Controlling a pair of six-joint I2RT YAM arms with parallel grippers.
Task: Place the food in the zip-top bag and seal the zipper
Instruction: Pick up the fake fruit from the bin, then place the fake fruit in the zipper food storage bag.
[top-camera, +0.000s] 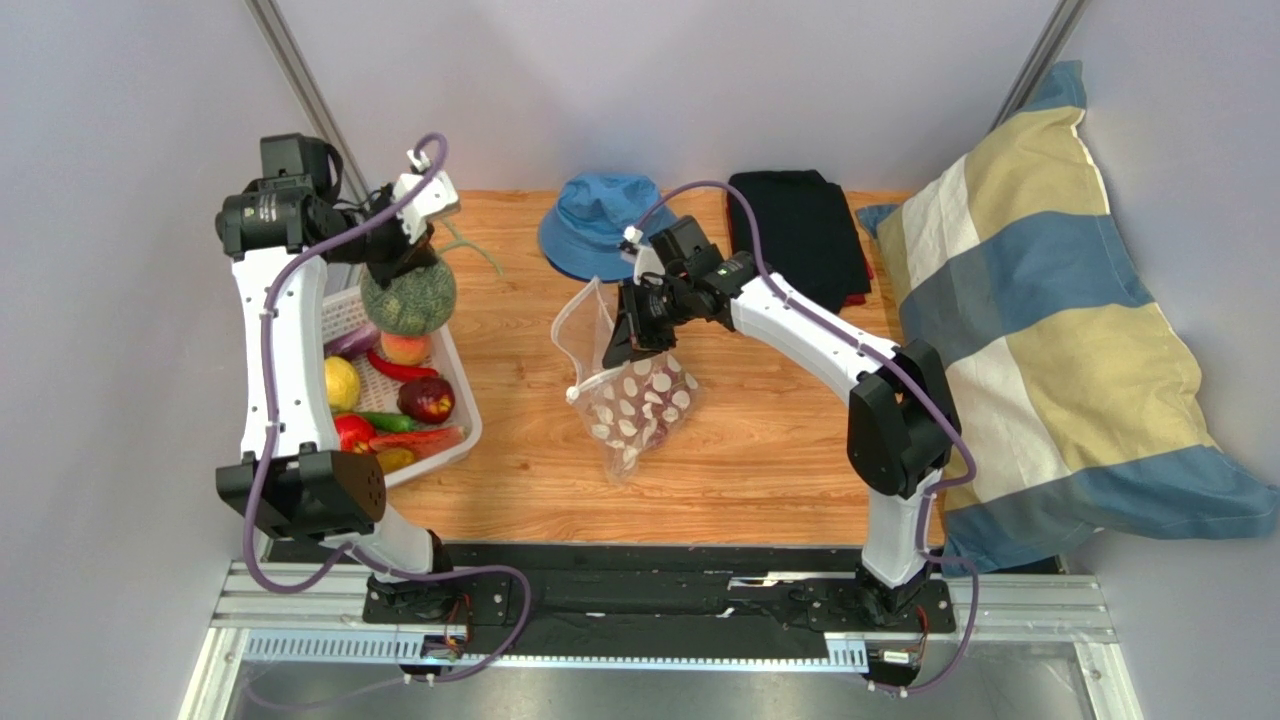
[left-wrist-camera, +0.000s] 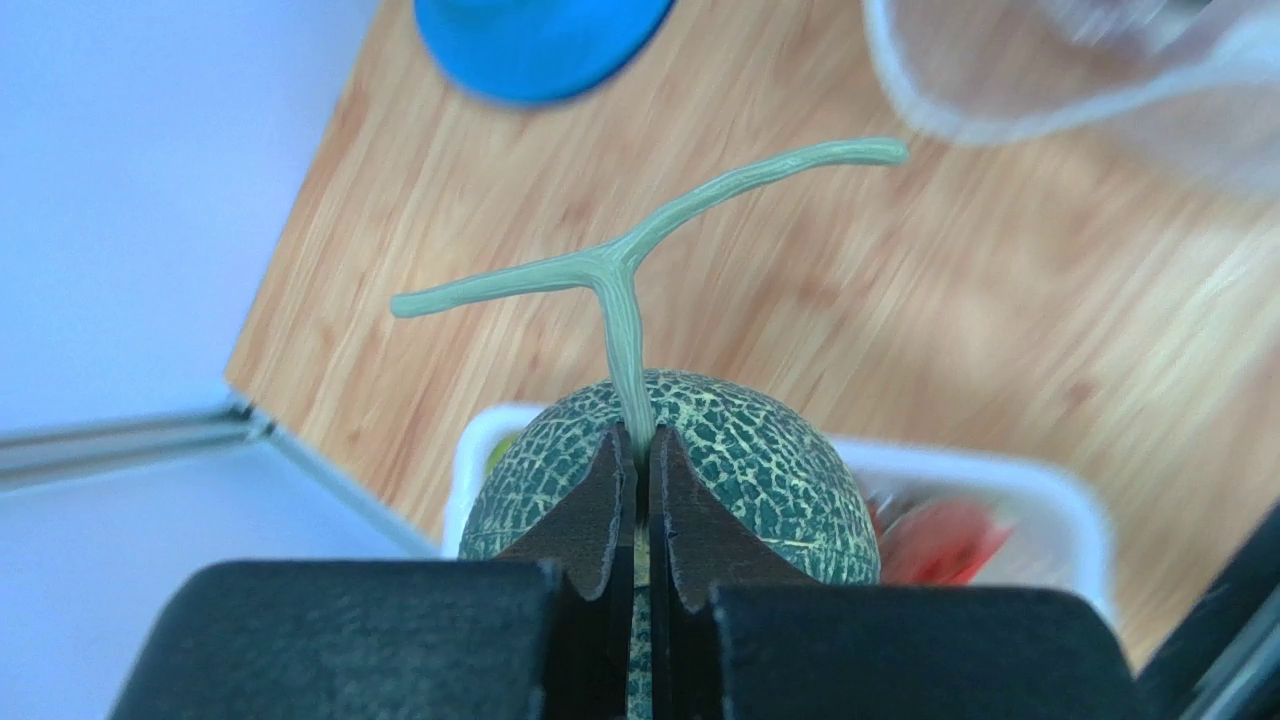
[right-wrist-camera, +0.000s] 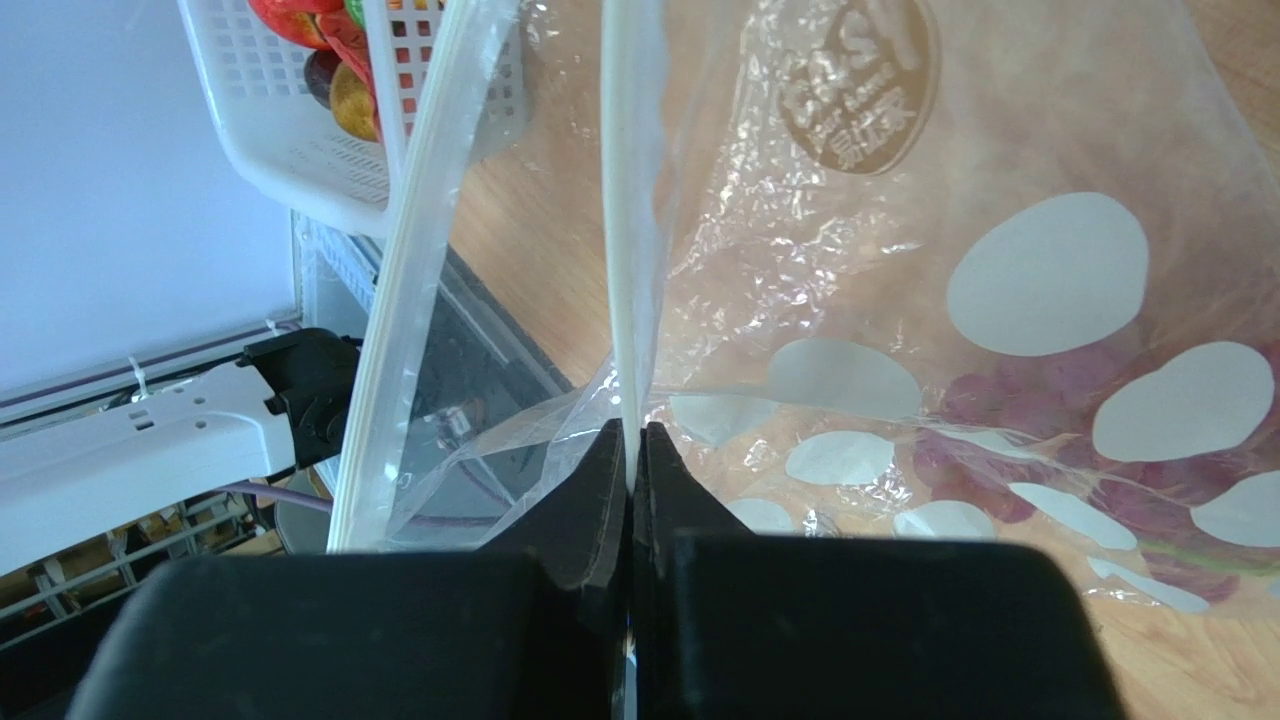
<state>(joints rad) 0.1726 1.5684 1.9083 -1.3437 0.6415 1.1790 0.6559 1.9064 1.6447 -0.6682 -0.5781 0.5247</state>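
My left gripper (top-camera: 403, 248) (left-wrist-camera: 640, 450) is shut on the pale stem (left-wrist-camera: 624, 285) of the round green netted squash ball (top-camera: 409, 297) (left-wrist-camera: 751, 465), held above the white basket's far end. More food lies in the basket: a yellow fruit (top-camera: 343, 383), a dark red fruit (top-camera: 427, 399), a red pepper (top-camera: 398, 365) and a cucumber (top-camera: 394, 423). My right gripper (top-camera: 628, 323) (right-wrist-camera: 633, 435) is shut on the zipper (right-wrist-camera: 633, 225) of the dotted clear zip-top bag (top-camera: 639, 398), lifting its mouth open. Purple grapes (right-wrist-camera: 1037, 405) lie inside the bag.
The white mesh basket (top-camera: 469, 413) (right-wrist-camera: 301, 135) stands at the table's left side. A blue hat (top-camera: 601, 225) and a folded black cloth (top-camera: 804, 233) lie at the back. A striped pillow (top-camera: 1052, 330) fills the right side.
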